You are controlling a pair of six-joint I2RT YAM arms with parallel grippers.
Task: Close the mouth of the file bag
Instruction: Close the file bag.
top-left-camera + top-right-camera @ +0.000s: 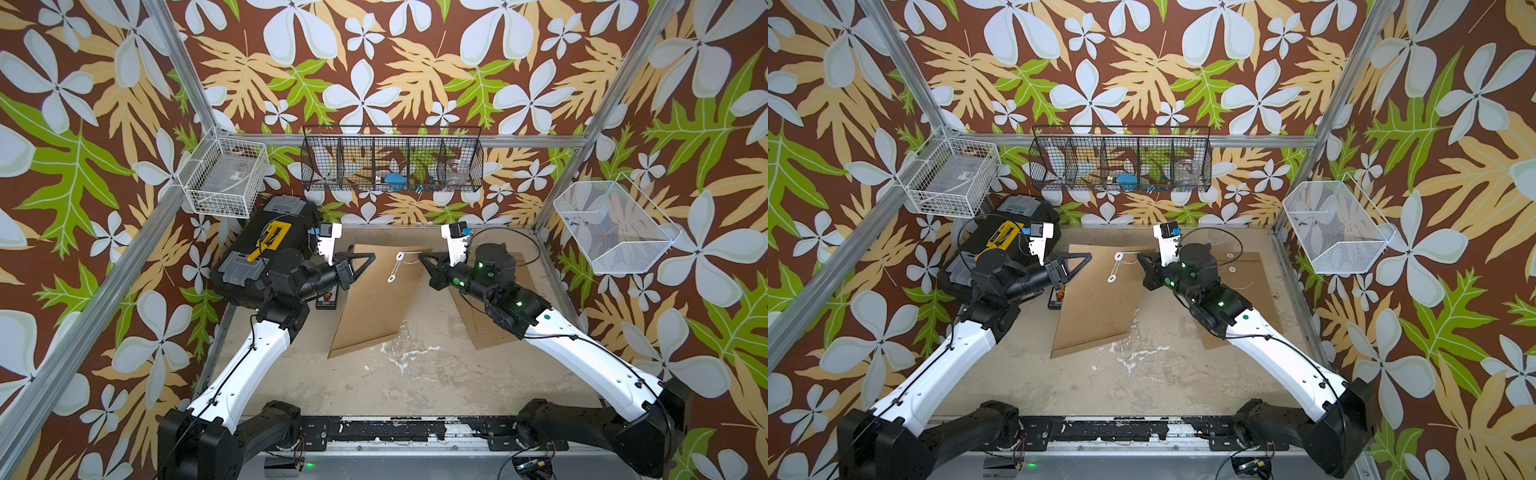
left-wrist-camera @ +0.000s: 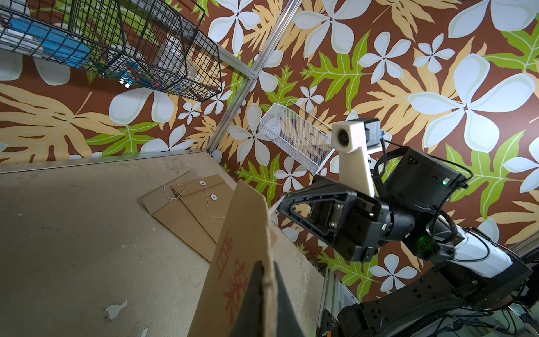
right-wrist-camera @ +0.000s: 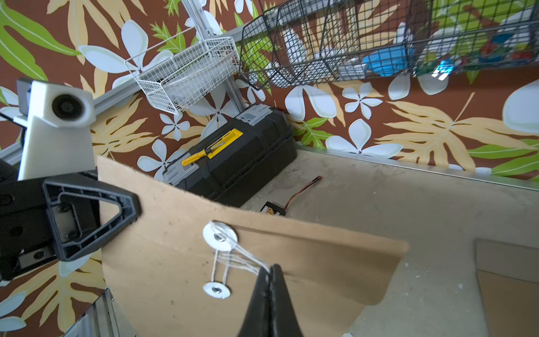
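Note:
A brown paper file bag [image 1: 374, 303] [image 1: 1096, 307] is lifted off the table at its far end. My left gripper [image 1: 371, 257] [image 2: 267, 267] is shut on the bag's edge [image 2: 242, 242], which carries red characters. On the flap sit an upper white disc [image 3: 220, 239] [image 1: 400, 256] and a lower white disc [image 3: 216, 290] [image 1: 391, 279]. A white string [image 3: 248, 259] runs between the discs, loops round the upper one and leads into my right gripper [image 3: 271, 267] [image 1: 420, 255], which is shut on it just beside the flap.
Two more file bags [image 2: 186, 204] [image 1: 486, 328] lie flat under the right arm. A black toolbox [image 1: 266, 249] [image 3: 242, 157] stands at the far left, a small wired device [image 3: 272, 210] beside it. Wire baskets [image 1: 226, 176] [image 1: 392, 160] [image 1: 611, 224] hang on the walls.

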